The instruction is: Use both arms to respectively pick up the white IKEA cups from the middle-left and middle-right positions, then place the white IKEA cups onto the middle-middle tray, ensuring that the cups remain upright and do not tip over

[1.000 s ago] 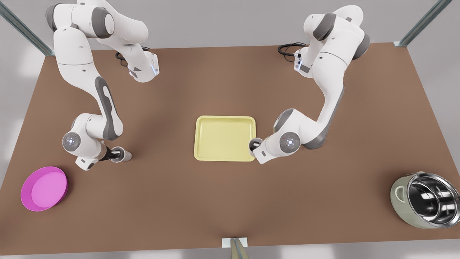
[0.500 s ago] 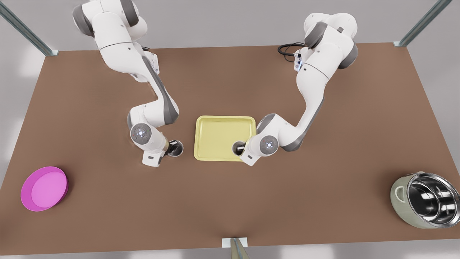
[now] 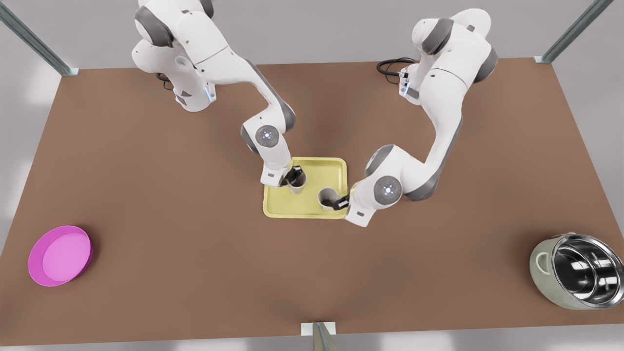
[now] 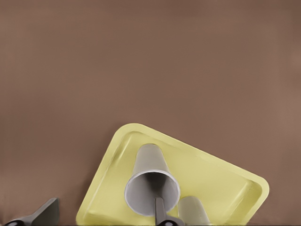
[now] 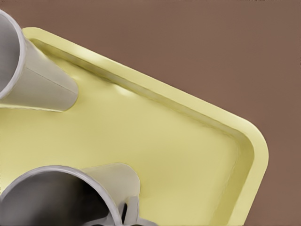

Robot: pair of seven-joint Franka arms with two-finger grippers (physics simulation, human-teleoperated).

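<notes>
1. A brown table (image 3: 146,195) fills the scene, with grey walls behind it and metal posts at its far corners.
2. The pale yellow tray (image 3: 312,168) lies flat at the middle of the table, and both grippers are over it.
3. The left gripper (image 3: 292,174) belongs to the arm on the front view's left. It reaches down over the tray's corner nearest that arm's base.
4. It is wide open at the rim of the left cup (image 3: 297,184). In the left wrist view one dark finger (image 4: 159,209) dips inside the cup's mouth, against the wall.
5. The left cup (image 4: 150,174) stands at one finger of this claw, mouth up, with its narrow base down at the tray floor (image 4: 211,174).
6. The right gripper (image 3: 340,202) belongs to the arm on the front view's right. It comes in low over the tray's edge on that arm's side.
7. Its fingers (image 5: 133,209) are nipped together on the wall of the right cup (image 3: 327,197), at the part of the rim nearest the wrist.
8. The right cup (image 5: 56,197) is upright just ahead of this claw, inside the tray's raised rim (image 5: 164,141).
9. Beyond the right claw and off to one side, the left cup (image 5: 37,84) is close to the tray's far rim. The two cups are near each other but apart.
10. A magenta bowl (image 3: 59,254) and a steel-lined pot (image 3: 577,277) sit well away from either claw, towards opposite near corners of the table.
</notes>
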